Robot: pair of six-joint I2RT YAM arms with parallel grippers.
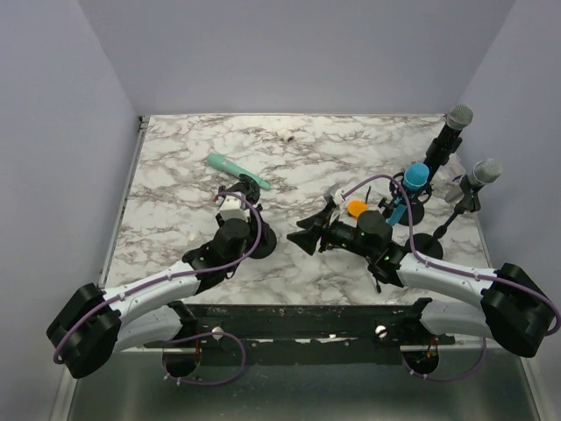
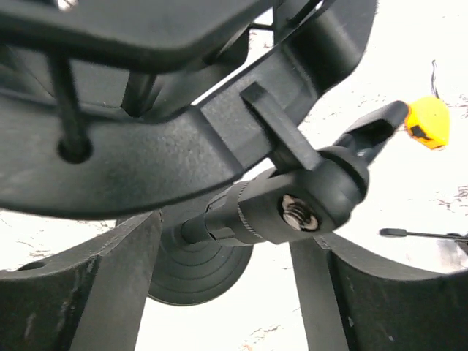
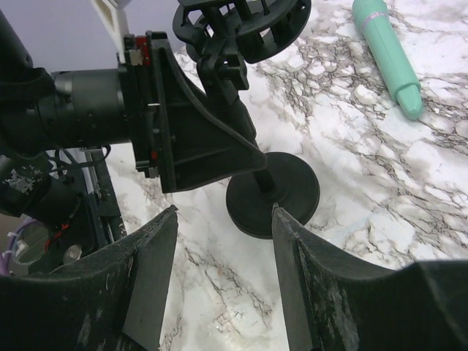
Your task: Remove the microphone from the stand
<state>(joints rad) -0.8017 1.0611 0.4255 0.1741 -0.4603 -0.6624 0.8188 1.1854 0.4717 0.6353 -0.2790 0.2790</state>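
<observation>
I see the teal microphone (image 1: 237, 171) lying flat on the marble table (image 1: 175, 158), off the stand (image 1: 263, 239), at about 11 o'clock from its round base. My left gripper (image 2: 227, 241) straddles the stand's neck joint. It only brackets the joint, not clamping it. My right gripper (image 1: 307, 239) sits at 3 o'clock of the stand, jaws spread, grasping nothing. Three other microphones (image 1: 417, 178) stand upright at 2 o'clock, near the table's right edge.

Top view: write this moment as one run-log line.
teal microphone: lying on table, off stand | left gripper: around stand, not gripping | right gripper: open, empty
</observation>
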